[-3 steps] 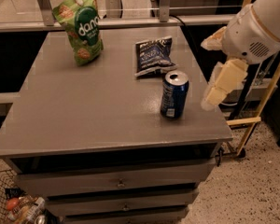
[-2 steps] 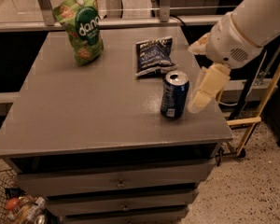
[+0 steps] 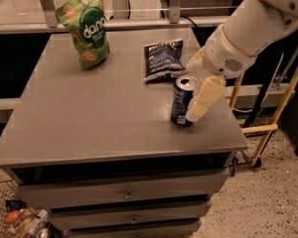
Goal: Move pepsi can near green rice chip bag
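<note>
The pepsi can (image 3: pixel 181 102), dark blue with a silver top, stands upright near the front right of the grey table (image 3: pixel 89 118). The green rice chip bag (image 3: pixel 86 29) stands at the table's back left, far from the can. My gripper (image 3: pixel 192 90) comes in from the right at can height and is open. One cream finger (image 3: pixel 204 99) lies against the can's right front side. The other finger (image 3: pixel 194 63) is behind the can's top. I cannot tell whether they touch the can.
A flat dark blue snack bag (image 3: pixel 162 58) lies just behind the can. The table has drawers (image 3: pixel 124 195) below its front. A wire basket of items (image 3: pixel 20 219) sits on the floor at lower left. A yellow frame (image 3: pixel 268 128) stands to the right.
My gripper has moved left and down toward the can, from beside it to its fingers standing on either side of it. The can and both bags have not moved.
</note>
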{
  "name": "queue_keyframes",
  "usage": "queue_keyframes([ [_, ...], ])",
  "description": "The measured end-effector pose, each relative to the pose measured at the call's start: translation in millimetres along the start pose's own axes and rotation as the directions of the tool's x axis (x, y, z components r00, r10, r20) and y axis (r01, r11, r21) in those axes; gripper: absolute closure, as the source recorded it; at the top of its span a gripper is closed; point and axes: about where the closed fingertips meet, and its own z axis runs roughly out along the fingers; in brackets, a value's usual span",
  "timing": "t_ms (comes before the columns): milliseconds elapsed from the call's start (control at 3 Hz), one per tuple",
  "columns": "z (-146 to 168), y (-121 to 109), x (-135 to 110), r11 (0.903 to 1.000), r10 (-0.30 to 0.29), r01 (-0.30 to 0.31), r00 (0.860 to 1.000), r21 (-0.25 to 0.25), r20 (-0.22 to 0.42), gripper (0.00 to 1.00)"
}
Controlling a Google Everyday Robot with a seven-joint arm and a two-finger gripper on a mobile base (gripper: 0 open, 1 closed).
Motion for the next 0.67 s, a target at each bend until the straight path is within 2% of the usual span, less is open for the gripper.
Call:
queue_keyframes([
  [667, 14.2, 1.1, -11.3, 0.9990, -0.026, 0.027, 0.999, -0.037, 0.025, 0.62],
])
